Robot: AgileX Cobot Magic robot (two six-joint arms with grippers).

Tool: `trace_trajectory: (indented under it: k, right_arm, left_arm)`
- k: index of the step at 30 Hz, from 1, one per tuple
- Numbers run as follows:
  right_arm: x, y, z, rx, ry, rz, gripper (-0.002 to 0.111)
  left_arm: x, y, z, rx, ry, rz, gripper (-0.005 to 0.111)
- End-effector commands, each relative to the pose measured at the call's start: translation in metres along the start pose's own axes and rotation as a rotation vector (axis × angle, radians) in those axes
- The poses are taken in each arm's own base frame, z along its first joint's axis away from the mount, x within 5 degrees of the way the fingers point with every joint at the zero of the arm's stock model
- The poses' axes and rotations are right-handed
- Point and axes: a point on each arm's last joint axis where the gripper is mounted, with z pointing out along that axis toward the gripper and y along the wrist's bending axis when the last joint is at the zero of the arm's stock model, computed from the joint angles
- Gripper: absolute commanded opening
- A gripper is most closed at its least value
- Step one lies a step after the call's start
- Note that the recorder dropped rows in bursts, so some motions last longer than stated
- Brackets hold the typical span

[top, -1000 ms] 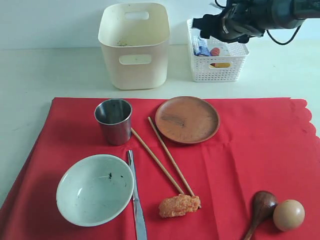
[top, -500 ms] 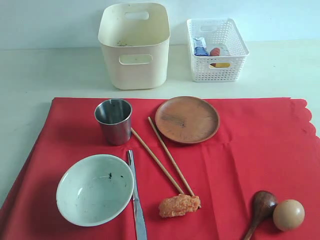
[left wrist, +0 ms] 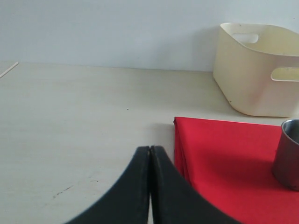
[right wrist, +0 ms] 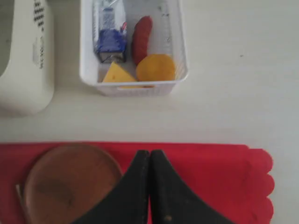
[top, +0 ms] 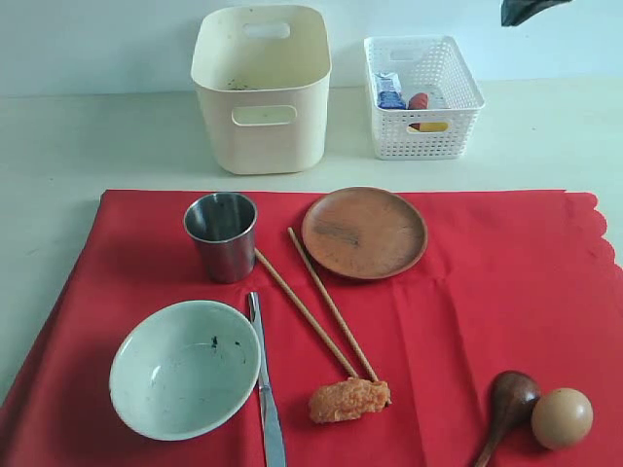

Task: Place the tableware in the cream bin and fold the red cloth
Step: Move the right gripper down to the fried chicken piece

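Observation:
The red cloth (top: 487,282) lies flat on the table. On it stand a steel cup (top: 222,235), a brown plate (top: 364,232), a pale bowl (top: 185,368), two chopsticks (top: 316,311), a knife (top: 265,389) and a dark spoon (top: 508,404). The cream bin (top: 261,88) stands behind the cloth and holds no tableware that I can see. My left gripper (left wrist: 150,149) is shut and empty over bare table beside the cloth's corner (left wrist: 224,158), short of the cup (left wrist: 289,154). My right gripper (right wrist: 149,153) is shut and empty, high above the cloth's far edge next to the plate (right wrist: 70,182).
A white lattice basket (top: 423,97) with food items stands right of the bin. An orange food piece (top: 348,400) lies at the chopsticks' near ends, and an egg (top: 562,417) sits beside the spoon. A dark part of the right arm (top: 526,9) shows at the top edge.
The right arm hung over the white basket a second ago. It has lifted away, and only a dark tip shows at the top right edge now.

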Motion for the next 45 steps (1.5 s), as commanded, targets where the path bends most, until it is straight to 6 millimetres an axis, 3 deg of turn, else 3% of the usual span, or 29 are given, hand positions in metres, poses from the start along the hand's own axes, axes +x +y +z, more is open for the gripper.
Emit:
trace_trajectory:
  k: [1, 13, 20, 24, 31, 33, 38, 45]
  right_arm:
    - [0.033, 0.028, -0.007, -0.06, 0.035, -0.087, 0.0]
    - [0.136, 0.095, 0.007, -0.127, 0.204, -0.401, 0.0]
    - [0.179, 0.121, 0.004, -0.176, 0.235, -0.542, 0.0]
    - [0.205, 0.143, 0.02, -0.187, 0.268, -0.623, 0.007]
    - [0.229, 0.157, 0.067, -0.143, 0.328, -0.683, 0.045]
    - [0.232, 0.158, 0.074, -0.137, 0.332, -0.692, 0.05]
    - [0.234, 0.156, 0.076, -0.118, 0.351, -0.699, 0.051]
    - [0.229, 0.143, 0.058, -0.049, 0.408, -0.737, 0.051]
  left_arm:
    - [0.0, 0.0, 0.0, 0.007, 0.001, 0.0, 0.001]
    - [0.0, 0.0, 0.0, 0.007, 0.001, 0.0, 0.001]
    - [0.0, 0.0, 0.0, 0.007, 0.001, 0.0, 0.001]
    - [0.0, 0.0, 0.0, 0.007, 0.001, 0.0, 0.001]
    - [0.0, 0.0, 0.0, 0.007, 0.001, 0.0, 0.001]
    - [0.0, 0.0, 0.0, 0.007, 0.001, 0.0, 0.001]
    - [0.0, 0.0, 0.0, 0.007, 0.001, 0.0, 0.001]
    - [0.0, 0.0, 0.0, 0.007, 0.001, 0.0, 0.001]
